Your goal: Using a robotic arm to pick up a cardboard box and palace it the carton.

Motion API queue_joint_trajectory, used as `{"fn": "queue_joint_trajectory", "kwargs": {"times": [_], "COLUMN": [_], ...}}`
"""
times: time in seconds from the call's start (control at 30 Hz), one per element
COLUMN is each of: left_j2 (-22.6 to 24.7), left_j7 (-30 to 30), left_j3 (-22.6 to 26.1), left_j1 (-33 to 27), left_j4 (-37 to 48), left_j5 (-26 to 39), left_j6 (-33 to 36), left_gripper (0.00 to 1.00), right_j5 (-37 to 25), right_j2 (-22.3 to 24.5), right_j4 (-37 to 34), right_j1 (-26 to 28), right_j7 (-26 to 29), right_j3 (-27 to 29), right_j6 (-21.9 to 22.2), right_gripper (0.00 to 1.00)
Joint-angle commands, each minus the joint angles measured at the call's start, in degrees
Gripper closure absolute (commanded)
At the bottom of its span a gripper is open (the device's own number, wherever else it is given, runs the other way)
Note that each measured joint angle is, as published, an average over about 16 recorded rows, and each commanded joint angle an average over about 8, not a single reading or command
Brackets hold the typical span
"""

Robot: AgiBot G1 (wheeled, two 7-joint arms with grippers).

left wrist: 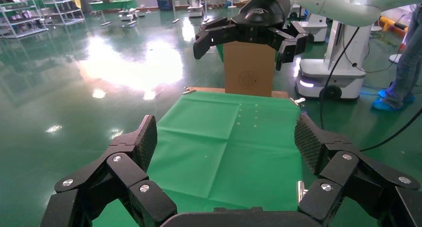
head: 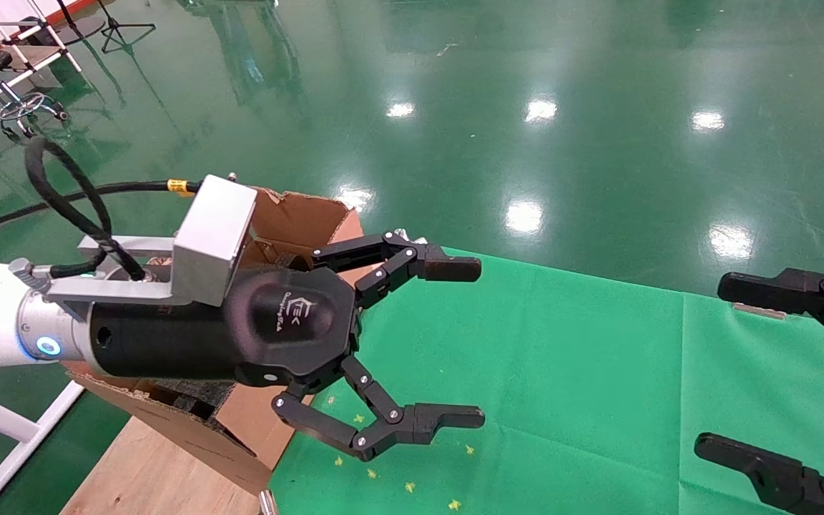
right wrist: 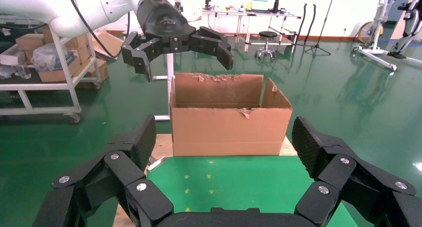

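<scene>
The carton (head: pixel 305 214) stands at the left end of the green-covered table (head: pixel 562 357), with torn flaps and dark foam (head: pixel 190 393) inside; it also shows in the right wrist view (right wrist: pixel 229 127). The white robotic arm's left gripper (head: pixel 458 342) hangs open and empty beside and above the carton, over the cloth. It shows open in its own view (left wrist: pixel 226 137) and in the right wrist view (right wrist: pixel 181 57). The right gripper (head: pixel 723 365) is open and empty at the table's right. A brown cardboard box (left wrist: pixel 249 72) with a round mark stands upright at the table's right end, behind the right gripper (left wrist: pixel 241 50). It is out of the head view.
Bare wooden tabletop (head: pixel 147 465) shows under the carton. Small yellow marks (head: pixel 412 486) dot the cloth. A stool and racks (head: pixel 18 100) stand on the green floor at the far left. A white robot base (left wrist: pixel 328 77) and a person's legs (left wrist: pixel 398 77) are beyond the table's right end.
</scene>
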Motion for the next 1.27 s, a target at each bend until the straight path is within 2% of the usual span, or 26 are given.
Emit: {"fn": "queue_joint_trajectory", "kwargs": {"times": [0.03, 1.27], "left_j2": [0.00, 0.00], "left_j7": [0.00, 0.00], "left_j3": [0.00, 0.00], "left_j1": [0.00, 0.00], "left_j4": [0.00, 0.00], "left_j5": [0.00, 0.00], "left_j6": [0.00, 0.00], "left_gripper": [0.00, 0.00], "right_j5": [0.00, 0.00], "right_j2": [0.00, 0.00], "right_j4": [0.00, 0.00], "right_j1": [0.00, 0.00], "right_j7": [0.00, 0.00], "right_j3": [0.00, 0.00], "right_j6": [0.00, 0.00], "right_gripper": [0.00, 0.00]}}
